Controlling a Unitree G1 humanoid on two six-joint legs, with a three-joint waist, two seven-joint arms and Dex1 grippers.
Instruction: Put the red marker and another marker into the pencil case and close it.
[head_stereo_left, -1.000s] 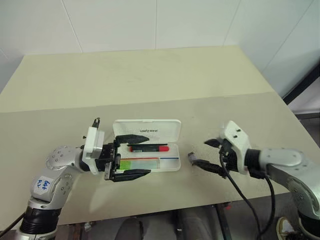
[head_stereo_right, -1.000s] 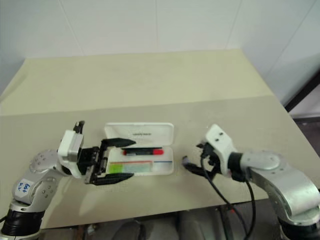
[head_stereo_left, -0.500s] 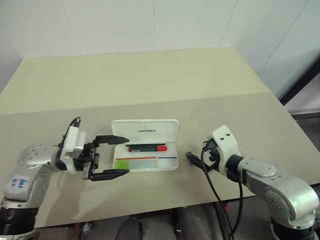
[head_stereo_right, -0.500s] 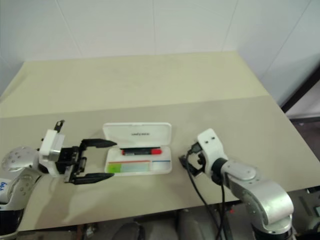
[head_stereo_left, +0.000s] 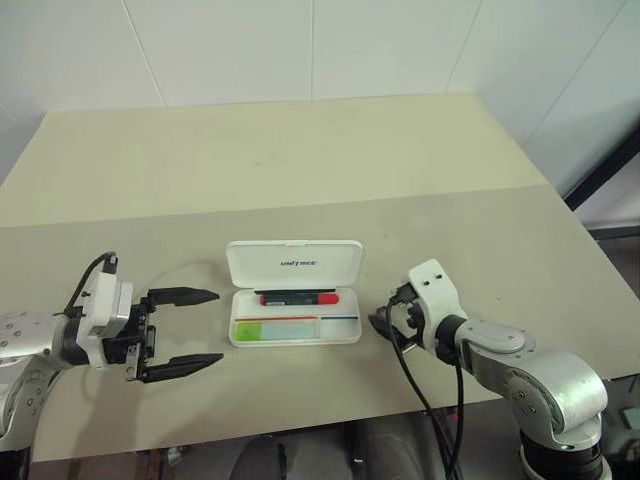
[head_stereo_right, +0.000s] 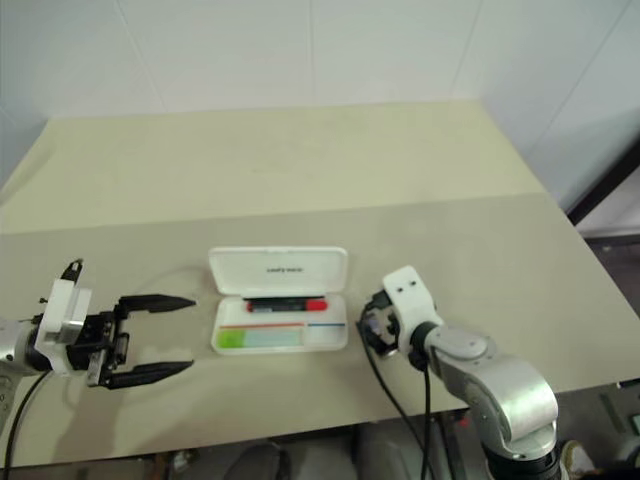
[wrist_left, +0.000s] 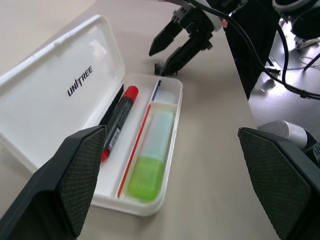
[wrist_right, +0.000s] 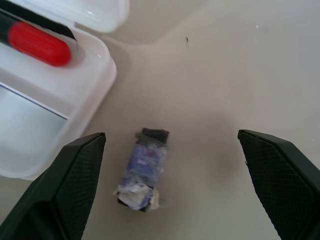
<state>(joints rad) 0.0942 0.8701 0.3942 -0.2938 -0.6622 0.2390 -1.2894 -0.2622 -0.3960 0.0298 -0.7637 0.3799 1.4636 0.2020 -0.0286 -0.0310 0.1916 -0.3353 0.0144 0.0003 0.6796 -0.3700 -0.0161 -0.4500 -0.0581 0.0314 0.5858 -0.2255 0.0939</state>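
The white pencil case (head_stereo_left: 293, 263) lies open in the middle of the table, its lid leaning back. The red marker (head_stereo_left: 297, 297) rests in its rear compartment. The other marker (head_stereo_left: 272, 328), green-capped with a pale body, lies in the front compartment. My left gripper (head_stereo_left: 212, 327) hovers open to the left of the case, a short gap away, with nothing between its fingers. My right gripper (head_stereo_left: 385, 322) stands open just off the case's right end, tipped down over a small dark stub (wrist_right: 143, 170). The left wrist view looks into the case at the red marker (wrist_left: 119, 121) and the green marker (wrist_left: 151, 161).
The beige table (head_stereo_left: 300, 160) stretches far behind the case. Its front edge runs close under both arms, and the right edge drops off toward a dark frame (head_stereo_left: 600, 175). A black cable (head_stereo_left: 420, 390) hangs from my right wrist.
My left gripper has drawn back to the left, away from the case where its fingers had been. My right gripper has shifted toward the case's right end and tipped down over the stub.
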